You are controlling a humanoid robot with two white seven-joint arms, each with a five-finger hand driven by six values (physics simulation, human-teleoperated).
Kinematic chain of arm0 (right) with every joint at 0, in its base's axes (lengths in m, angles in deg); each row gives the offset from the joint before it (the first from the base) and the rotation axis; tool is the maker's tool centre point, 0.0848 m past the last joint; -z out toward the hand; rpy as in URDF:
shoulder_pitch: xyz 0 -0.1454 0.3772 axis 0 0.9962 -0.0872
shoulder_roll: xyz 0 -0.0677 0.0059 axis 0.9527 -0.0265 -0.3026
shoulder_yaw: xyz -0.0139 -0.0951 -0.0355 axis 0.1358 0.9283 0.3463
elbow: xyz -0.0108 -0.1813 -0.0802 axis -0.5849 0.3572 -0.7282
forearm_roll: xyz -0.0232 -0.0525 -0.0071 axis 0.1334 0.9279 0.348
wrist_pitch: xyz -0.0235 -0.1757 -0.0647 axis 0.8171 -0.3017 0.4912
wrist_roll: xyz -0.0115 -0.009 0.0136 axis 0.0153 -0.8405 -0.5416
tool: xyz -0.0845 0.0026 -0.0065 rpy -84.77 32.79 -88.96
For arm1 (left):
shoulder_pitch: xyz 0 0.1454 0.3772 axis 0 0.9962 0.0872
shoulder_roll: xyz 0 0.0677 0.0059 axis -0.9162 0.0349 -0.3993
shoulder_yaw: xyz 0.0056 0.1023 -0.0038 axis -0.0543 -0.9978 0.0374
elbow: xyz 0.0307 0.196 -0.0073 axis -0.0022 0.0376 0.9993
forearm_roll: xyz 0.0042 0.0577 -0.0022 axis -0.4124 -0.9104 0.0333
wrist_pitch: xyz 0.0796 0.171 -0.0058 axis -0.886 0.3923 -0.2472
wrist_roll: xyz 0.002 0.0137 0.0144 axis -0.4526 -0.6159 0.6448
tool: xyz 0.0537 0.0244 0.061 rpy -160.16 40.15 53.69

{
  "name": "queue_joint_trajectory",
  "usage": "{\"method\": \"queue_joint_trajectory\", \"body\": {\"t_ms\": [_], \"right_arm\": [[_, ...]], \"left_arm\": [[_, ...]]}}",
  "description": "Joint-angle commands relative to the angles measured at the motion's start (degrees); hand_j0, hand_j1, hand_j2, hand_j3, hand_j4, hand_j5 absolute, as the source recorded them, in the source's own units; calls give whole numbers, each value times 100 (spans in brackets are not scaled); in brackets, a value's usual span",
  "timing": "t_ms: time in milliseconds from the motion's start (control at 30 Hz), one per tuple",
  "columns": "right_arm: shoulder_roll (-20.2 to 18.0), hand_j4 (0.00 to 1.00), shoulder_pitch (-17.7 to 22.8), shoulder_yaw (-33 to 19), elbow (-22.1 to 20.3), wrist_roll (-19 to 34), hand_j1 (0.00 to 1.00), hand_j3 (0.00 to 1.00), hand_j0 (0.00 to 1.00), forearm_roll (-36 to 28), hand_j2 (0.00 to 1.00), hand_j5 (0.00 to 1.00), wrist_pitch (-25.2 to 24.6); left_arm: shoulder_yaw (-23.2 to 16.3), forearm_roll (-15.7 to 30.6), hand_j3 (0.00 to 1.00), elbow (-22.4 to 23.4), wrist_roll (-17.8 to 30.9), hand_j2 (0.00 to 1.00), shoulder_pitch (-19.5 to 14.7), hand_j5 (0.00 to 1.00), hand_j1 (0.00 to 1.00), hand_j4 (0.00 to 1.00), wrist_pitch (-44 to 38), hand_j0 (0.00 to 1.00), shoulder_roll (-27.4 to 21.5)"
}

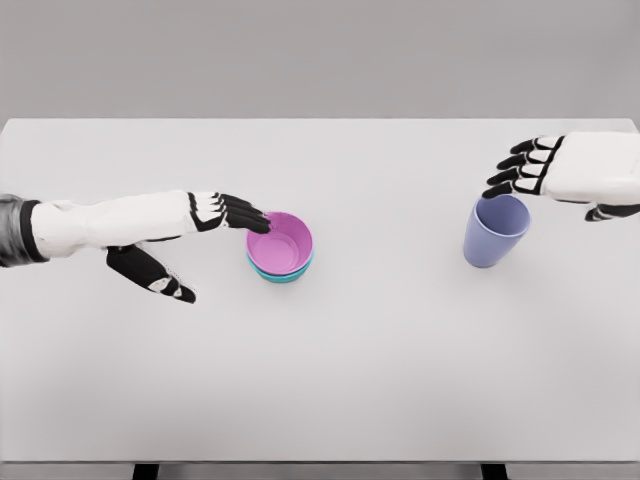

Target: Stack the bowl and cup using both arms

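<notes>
Left hand (180,235): fingers (240,213) spread, holding nothing; their tips reach the far-left rim of the pink bowl (281,243), thumb hanging below and apart. Contact or only overlap, cannot tell. Bowl lies just beyond the fingertips, nested in a teal bowl (283,273), mouth up.

Right hand (560,170): fingers (520,175) slack, unloaded, hovering just above and beside the upper-right rim of the blue cup (495,230). Cup stands upright, long axis vertical, directly below the fingertips. Bowl and cup well apart on the table (380,380); each hand is nearer its own object.
</notes>
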Motion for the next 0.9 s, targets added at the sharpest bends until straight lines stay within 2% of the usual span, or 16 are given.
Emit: {"method": "queue_joint_trajectory", "body": {"t_ms": [0,67,133,333,467,567,667,867], "right_arm": [[-93,100,0,63,10,-3,100,100,100,-17,100,100,-16],[-102,100,-9,72,1,-3,100,100,100,-8,100,100,-16],[-102,100,-44,142,1,-3,100,100,100,9,100,100,-16],[39,100,-123,494,1,-3,100,100,100,18,100,100,-16],[294,100,-237,538,54,-3,100,100,100,62,100,100,-16],[329,100,-387,538,54,-3,100,100,100,62,100,100,-16],[347,100,-457,872,71,-3,100,100,100,71,100,100,-16],[470,100,-536,1030,335,-3,100,100,100,88,100,100,-16]], "left_arm": [[94,547,100,36,-3,100,43,100,100,100,5,100,-436],[445,529,100,133,-3,100,430,100,100,100,5,100,-726],[569,476,100,168,-3,100,545,100,100,100,5,100,-717],[577,468,100,168,-3,100,562,100,100,100,5,100,-673],[586,468,100,168,-3,100,554,100,100,100,5,100,-647],[586,468,100,168,-3,100,562,100,100,100,5,100,-647],[586,468,100,177,-3,100,562,100,100,100,5,100,-647],[586,476,100,177,-3,100,571,100,100,100,5,100,-638]]}}
